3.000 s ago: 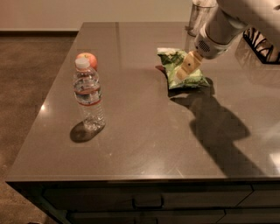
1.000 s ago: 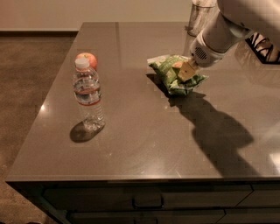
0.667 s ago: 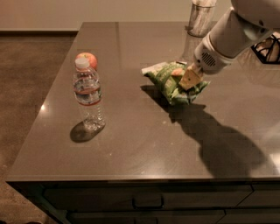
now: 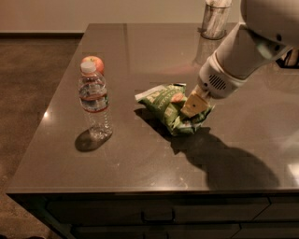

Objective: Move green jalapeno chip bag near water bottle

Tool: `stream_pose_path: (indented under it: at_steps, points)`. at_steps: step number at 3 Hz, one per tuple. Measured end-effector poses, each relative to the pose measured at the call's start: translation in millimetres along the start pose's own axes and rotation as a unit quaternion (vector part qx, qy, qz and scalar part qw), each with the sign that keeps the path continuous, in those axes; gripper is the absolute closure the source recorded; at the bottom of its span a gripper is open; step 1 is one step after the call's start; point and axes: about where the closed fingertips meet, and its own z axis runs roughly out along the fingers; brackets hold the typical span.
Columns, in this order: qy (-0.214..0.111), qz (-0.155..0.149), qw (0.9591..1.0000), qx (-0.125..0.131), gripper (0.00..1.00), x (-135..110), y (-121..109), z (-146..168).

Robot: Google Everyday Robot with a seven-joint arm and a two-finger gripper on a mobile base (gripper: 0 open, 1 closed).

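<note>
One camera, high over the 6 o'clock edge of a dark brown glossy countertop (image 4: 140,158), facing 12 o'clock, near. The gripper (image 4: 194,106) is at 3 o'clock of frame centre, clamping the crinkly green jalapeno chip bag (image 4: 163,105).

This looks like a kitchen or an office pantry. A dark, polished tabletop (image 4: 140,158) sits over drawers (image 4: 154,217) with bar handles, with a plain pale wall (image 4: 93,14) and a brown floor (image 4: 28,93) around it. Food stands about: an apple (image 4: 95,62), a water bottle (image 4: 95,105), a canister (image 4: 215,21) at the far edge. The robot's hand (image 4: 194,106) is down near the tabletop's middle, clamped on the green jalapeno chip bag (image 4: 163,105).
</note>
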Motion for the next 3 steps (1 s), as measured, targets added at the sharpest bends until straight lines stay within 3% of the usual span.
stream_pose_path:
  at_steps: [1,2,3]
  points:
    - [-0.004,-0.033,0.9992,-0.024,1.00,-10.9,35.1,2.0]
    - [0.002,-0.057,0.9978,-0.035,0.92,-26.5,57.4,10.9]
    - [0.006,-0.063,0.9974,-0.035,0.70,-35.8,63.0,15.7]
